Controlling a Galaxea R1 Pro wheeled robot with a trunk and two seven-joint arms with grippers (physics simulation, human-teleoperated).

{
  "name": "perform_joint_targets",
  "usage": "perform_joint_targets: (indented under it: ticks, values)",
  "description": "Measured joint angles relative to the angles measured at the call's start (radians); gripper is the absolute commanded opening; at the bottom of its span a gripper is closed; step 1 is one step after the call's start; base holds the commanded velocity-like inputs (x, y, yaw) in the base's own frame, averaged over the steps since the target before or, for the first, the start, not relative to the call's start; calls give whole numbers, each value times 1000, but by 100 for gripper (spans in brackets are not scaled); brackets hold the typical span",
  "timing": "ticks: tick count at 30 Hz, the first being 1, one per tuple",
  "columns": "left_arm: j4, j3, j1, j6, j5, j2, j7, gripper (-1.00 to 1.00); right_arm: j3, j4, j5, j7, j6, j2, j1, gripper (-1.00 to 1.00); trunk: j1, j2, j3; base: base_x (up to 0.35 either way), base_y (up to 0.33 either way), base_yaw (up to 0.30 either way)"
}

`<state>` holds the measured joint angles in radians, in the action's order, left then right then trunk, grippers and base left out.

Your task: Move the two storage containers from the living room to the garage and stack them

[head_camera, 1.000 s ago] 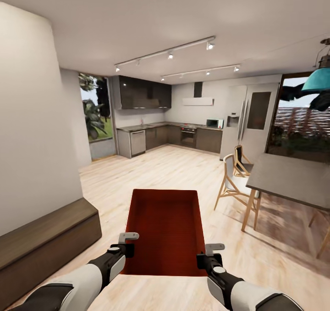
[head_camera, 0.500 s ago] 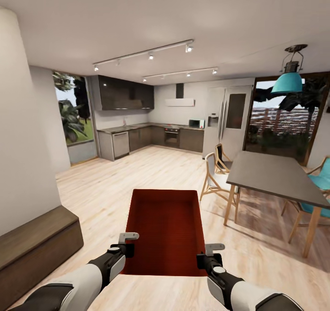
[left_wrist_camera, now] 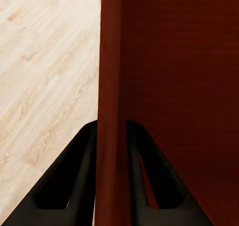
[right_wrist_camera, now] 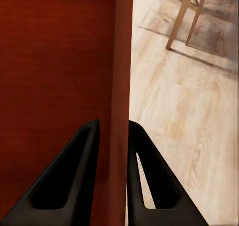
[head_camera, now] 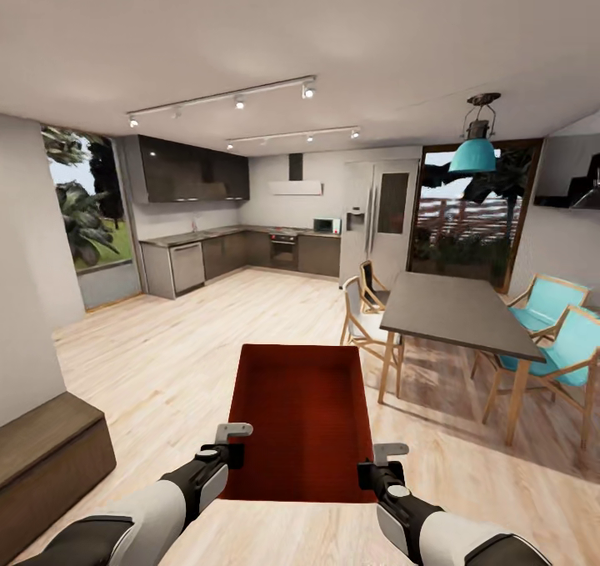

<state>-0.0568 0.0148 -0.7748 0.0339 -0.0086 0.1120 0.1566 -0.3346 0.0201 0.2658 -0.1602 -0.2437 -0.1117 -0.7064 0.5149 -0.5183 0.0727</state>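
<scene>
**Open kitchen-dining room, one bin carried**

Light wood plank flooring runs back to a dark kitchen run. Count: one storage container, one grey dining table, four wooden chairs beside the table, two with teal seats. Container: orange-red, rectangular, thin-walled, lidless, held above the planks. Left gripper pinches the container's left wall, one finger either side; right gripper pinches its right wall likewise.
</scene>
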Motion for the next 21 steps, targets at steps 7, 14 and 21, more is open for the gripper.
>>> perform_joint_targets:
  ticks: [7, 14, 21]
  values:
    - [0, 0, 0, 0, 0, 0, 0, -100, 0, 0, 0, 0, 0, 0, 0, -100, 0, 0, 3, 0, 0, -252]
    - [0, 0, 0, 0, 0, 0, 0, -100, 0, 0, 0, 0, 0, 0, 0, -100, 0, 0, 4, 0, 0, -248]
    - [0, 0, 0, 0, 0, 0, 0, -100, 0, 0, 0, 0, 0, 0, 0, -100, 0, 0, 4, 0, 0, -247]
